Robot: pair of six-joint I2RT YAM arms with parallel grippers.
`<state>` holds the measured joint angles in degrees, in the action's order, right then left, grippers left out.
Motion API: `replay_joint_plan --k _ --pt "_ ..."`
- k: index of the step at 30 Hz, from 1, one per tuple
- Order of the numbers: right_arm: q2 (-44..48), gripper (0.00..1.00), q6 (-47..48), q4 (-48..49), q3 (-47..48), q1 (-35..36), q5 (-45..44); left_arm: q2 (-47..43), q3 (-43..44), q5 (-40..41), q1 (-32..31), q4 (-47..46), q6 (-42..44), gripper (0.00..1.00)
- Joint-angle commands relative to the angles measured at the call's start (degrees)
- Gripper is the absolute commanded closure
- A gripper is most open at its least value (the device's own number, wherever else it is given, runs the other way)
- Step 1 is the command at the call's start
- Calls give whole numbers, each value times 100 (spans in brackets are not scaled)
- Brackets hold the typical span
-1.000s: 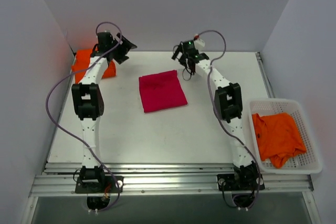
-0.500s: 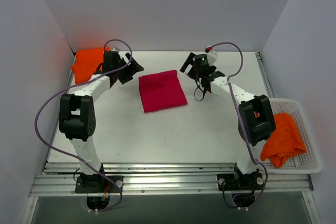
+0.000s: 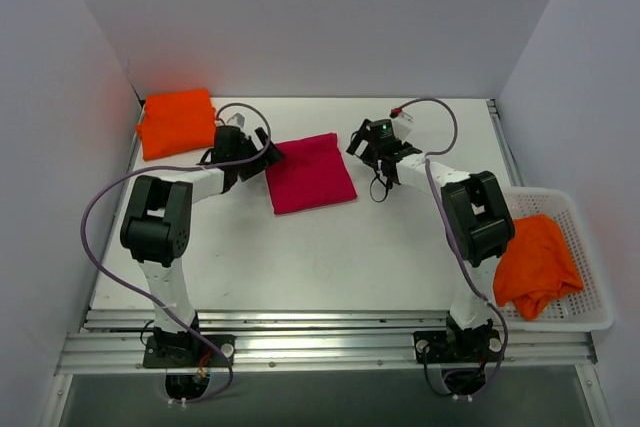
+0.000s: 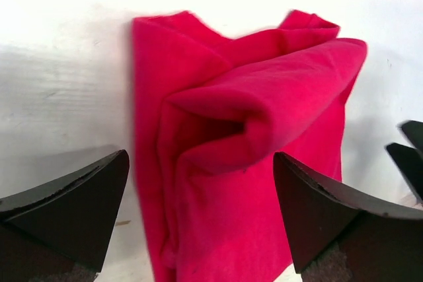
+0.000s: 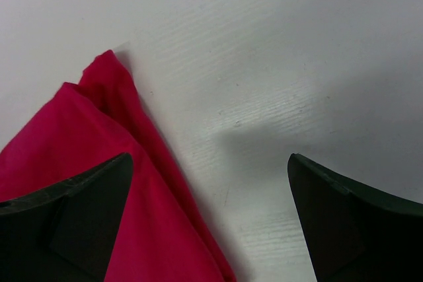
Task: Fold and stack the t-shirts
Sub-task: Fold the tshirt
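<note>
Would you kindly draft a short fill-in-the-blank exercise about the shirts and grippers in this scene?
1. The white basket holds a crumpled shirt coloured ____.
2. The folded crimson shirt lies between the left gripper and the right gripper, both with jaws ____.
3. The folded orange shirt sits at the table's far ____ corner.
Missing words: orange; open; left.

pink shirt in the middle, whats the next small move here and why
Probably ease both grippers in onto the edges of the pink shirt, then close. The left gripper is open at its left edge, the right gripper open at its far right corner, neither holding cloth; the folded orange shirt at far left looks like the stack.
</note>
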<state>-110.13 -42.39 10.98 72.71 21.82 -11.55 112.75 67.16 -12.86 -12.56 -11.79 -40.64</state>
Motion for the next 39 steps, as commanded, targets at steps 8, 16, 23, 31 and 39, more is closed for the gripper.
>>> replay_joint_plan --k 8,16,23,31,39 --pt "-800 0 3 396 209 -301 399 895 1703 522 -230 502 566 1" --pt "-1019 0 64 650 -2 -670 671 1504 2108 512 86 511 355 0" --pt "-1248 0 64 791 -2 -750 839 1566 2618 891 464 925 285 0" --pt "-1292 0 56 888 -37 -767 953 1329 3286 487 667 1065 470 0" --pt "-1020 0 56 941 -292 -802 918 152 1997 653 614 1198 391 0"
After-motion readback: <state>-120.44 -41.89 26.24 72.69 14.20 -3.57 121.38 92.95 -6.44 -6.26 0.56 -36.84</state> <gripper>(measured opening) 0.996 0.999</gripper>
